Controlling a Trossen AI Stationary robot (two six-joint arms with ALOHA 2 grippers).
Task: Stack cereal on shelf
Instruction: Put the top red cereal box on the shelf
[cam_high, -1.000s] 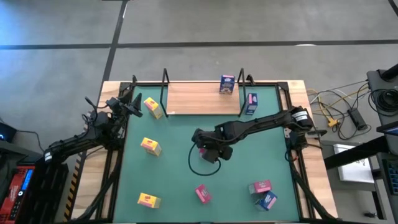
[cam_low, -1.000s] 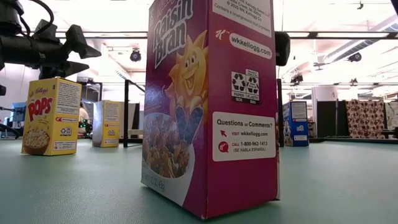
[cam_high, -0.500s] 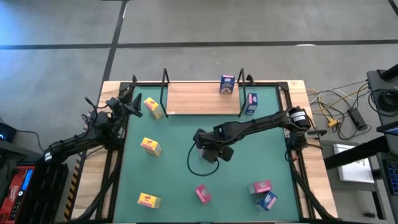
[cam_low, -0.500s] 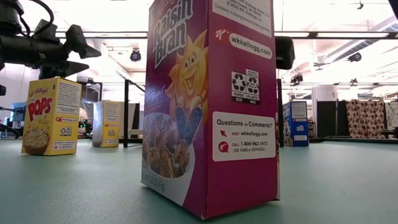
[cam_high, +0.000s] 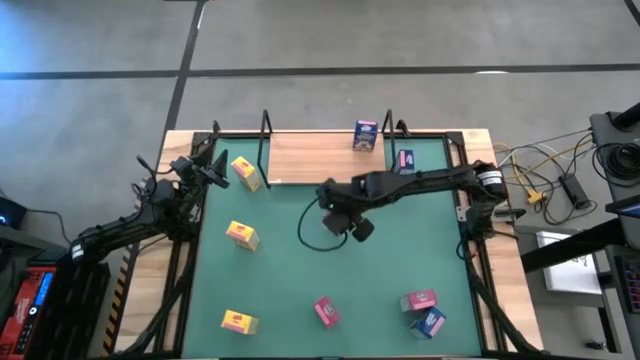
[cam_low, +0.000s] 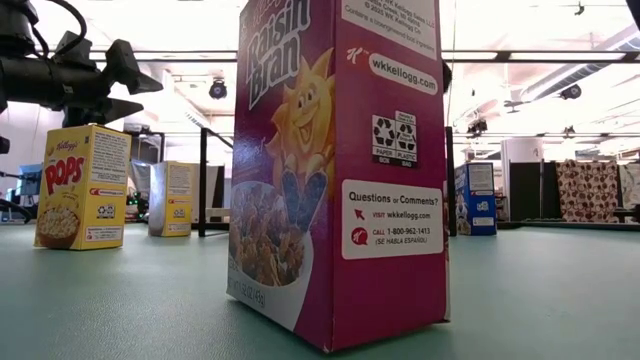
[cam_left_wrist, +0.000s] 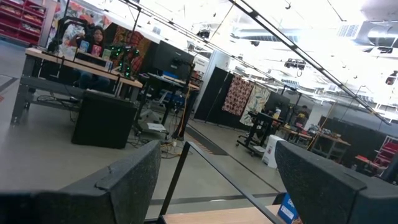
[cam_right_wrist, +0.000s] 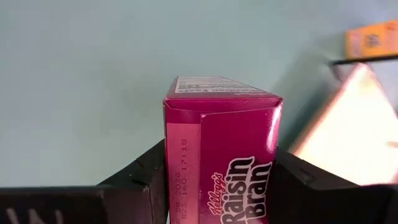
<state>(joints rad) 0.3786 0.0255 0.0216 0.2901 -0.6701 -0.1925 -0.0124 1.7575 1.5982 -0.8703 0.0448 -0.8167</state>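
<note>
My right gripper (cam_high: 340, 207) hangs over the middle of the green table, just in front of the wooden shelf (cam_high: 320, 160), shut on a pink cereal box (cam_right_wrist: 221, 155). In the high view the gripper hides that box. A blue box (cam_high: 366, 135) stands on the shelf's far right, and another (cam_high: 404, 165) stands by its right upright. Other cereal boxes stand on their bases on the table: yellow (cam_high: 245, 172) (cam_high: 242, 235) (cam_high: 238, 322), pink (cam_high: 326, 312) (cam_high: 418, 299) and blue (cam_high: 428, 322). My left gripper (cam_left_wrist: 211, 186) waits open at the far left (cam_high: 213, 170). My right gripper pinches the pink box between its two fingers (cam_right_wrist: 140, 180), one on each of two opposite sides (cam_right_wrist: 168, 168), at the box's end nearest the wrist. The fingers slant down from above. The box is lifted clear of the table, its other end pointing away from the fingers.
Black wire uprights (cam_high: 266, 135) (cam_high: 390, 135) stand at the shelf's ends. A black cable loop (cam_high: 318, 235) hangs under the right arm. In the low view the near pink box (cam_low: 340, 170) fills the foreground. Bare green surface (cam_high: 300, 280) lies in the table's middle.
My right gripper has moved from the table's middle toward the far edge and the shelf, rising a little and rolling about its own line. The pink box that showed under it has left its spot on the table and gone with it.
</note>
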